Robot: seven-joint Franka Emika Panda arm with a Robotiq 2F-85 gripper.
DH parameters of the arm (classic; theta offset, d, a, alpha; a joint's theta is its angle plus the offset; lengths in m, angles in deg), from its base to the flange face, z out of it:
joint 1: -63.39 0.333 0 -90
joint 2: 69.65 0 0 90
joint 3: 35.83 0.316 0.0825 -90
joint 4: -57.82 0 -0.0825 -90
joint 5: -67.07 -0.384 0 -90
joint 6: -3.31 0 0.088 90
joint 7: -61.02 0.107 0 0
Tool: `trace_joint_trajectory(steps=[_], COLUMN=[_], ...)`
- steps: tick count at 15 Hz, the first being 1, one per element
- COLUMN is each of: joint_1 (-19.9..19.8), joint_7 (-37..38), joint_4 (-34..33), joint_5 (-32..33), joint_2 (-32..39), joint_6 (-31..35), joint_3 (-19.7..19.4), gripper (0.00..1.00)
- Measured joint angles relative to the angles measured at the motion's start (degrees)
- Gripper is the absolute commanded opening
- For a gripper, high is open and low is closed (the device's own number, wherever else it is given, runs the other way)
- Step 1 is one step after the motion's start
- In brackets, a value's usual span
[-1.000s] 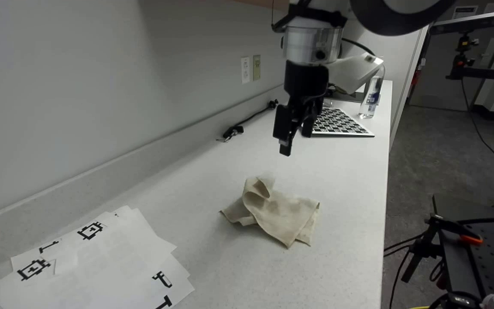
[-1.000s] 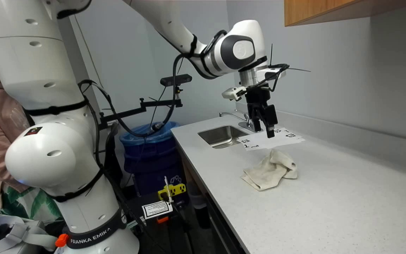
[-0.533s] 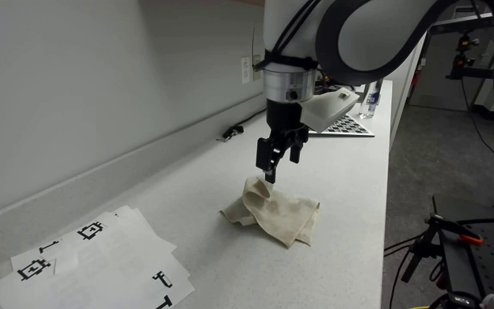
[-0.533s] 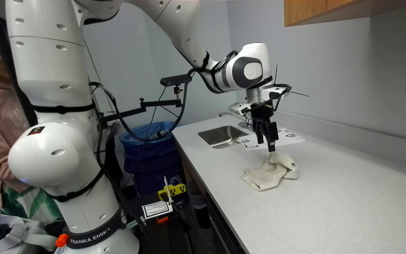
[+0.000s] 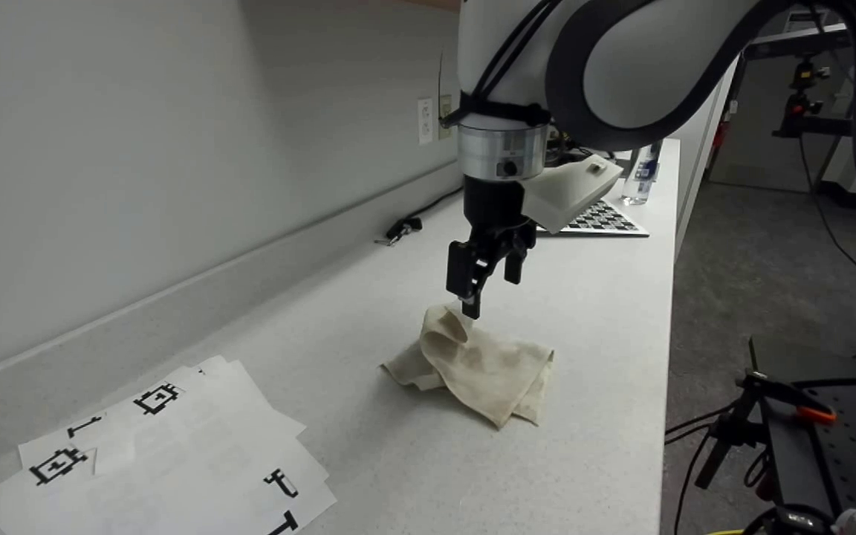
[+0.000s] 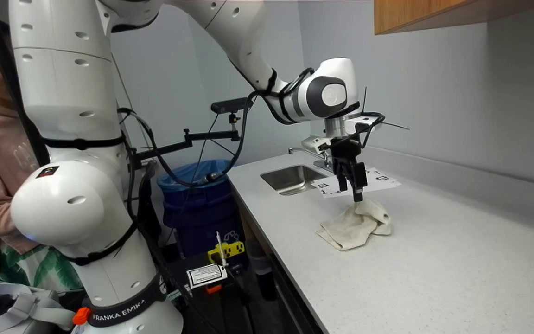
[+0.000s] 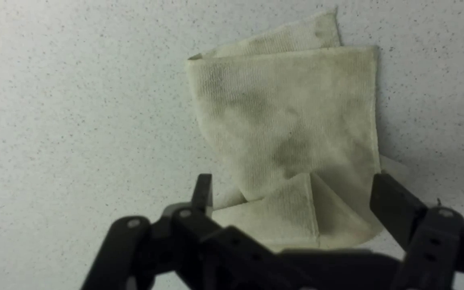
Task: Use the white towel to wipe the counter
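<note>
Wrist view: gripper (image 7: 293, 191) wide over towel (image 7: 292, 104), contact unclear, roomy counter (image 7: 75, 121) past towel edges

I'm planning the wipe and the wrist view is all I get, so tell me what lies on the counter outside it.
Observer: Both exterior views show loose sheets with black printed marks on the counter, with a bare gap between them and the towel.

Operator: Noted. Now name something on the opposite side of the towel from those.

Observer: In an exterior view, a black-and-white checkered board lies farther along, partly hidden behind the arm.
</note>
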Motion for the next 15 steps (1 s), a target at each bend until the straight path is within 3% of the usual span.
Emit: trace_joint_trajectory(steps=[15], joint_1=[3.09], joint_7=[0.00], joint_4=[-5.64], joint_5=[-2.41], joint_2=[14.32], joint_6=[10.81], joint_3=[-2.09], gripper=[1.00])
